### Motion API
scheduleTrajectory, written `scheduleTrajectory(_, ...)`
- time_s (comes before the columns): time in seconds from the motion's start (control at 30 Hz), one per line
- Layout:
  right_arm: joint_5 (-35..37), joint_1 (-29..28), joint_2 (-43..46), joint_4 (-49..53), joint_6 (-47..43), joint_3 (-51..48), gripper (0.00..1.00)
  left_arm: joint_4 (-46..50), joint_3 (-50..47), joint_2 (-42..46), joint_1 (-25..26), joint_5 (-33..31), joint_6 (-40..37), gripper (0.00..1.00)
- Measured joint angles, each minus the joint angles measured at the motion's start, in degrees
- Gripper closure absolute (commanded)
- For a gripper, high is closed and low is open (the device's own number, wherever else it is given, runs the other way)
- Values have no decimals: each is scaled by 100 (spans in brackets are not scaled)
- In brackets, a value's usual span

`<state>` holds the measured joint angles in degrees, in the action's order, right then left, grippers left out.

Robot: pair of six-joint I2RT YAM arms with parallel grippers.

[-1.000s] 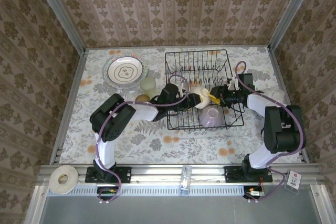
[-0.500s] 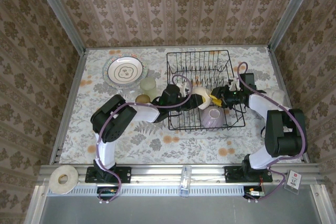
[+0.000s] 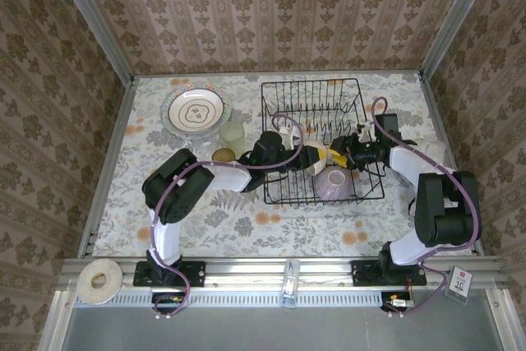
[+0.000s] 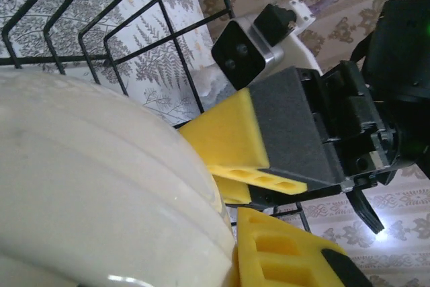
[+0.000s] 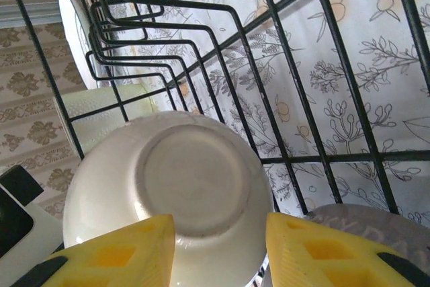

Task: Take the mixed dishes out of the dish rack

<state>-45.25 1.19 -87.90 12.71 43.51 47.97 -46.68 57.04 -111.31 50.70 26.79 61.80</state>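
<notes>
Black dish rack (image 3: 311, 81) on floral tbl (image 3: 246, 223), damask wallpaper (image 3: 271, 14) round.

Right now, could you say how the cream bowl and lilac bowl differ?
The cream bowl is tipped sideways between the left gripper and right gripper; the lilac bowl lies base-up at the near side of the dish rack. The cream bowl is off-white, the lilac bowl pale purple. Both sit inside it.
</notes>
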Motion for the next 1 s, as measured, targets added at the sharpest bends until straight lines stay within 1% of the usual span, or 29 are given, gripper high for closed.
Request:
scheduleTrajectory(0.07,0,0,17,37,0,0,58,15,17,-7,0,2,-2,99)
scheduleTrajectory(0.1,0,0,28,70,-2,0,58,17,28,-9,0,2,-2,100)
scheduleTrajectory(0.33,24,0,175,308,-76,11,57,181,131,-9,2,7,-68,100)
scheduleTrajectory(0.47,118,0,358,474,-164,61,52,623,240,85,13,2,-339,100)
scheduleTrajectory(0.63,280,0,651,704,-275,136,43,1565,442,525,101,-46,-909,100)
scheduleTrajectory(0.87,540,0,1397,1075,-409,315,30,2586,866,1172,142,-199,-1663,100)
scheduleTrajectory(1.0,695,0,1759,1307,-498,505,25,3268,1110,1432,175,-358,-2103,100)
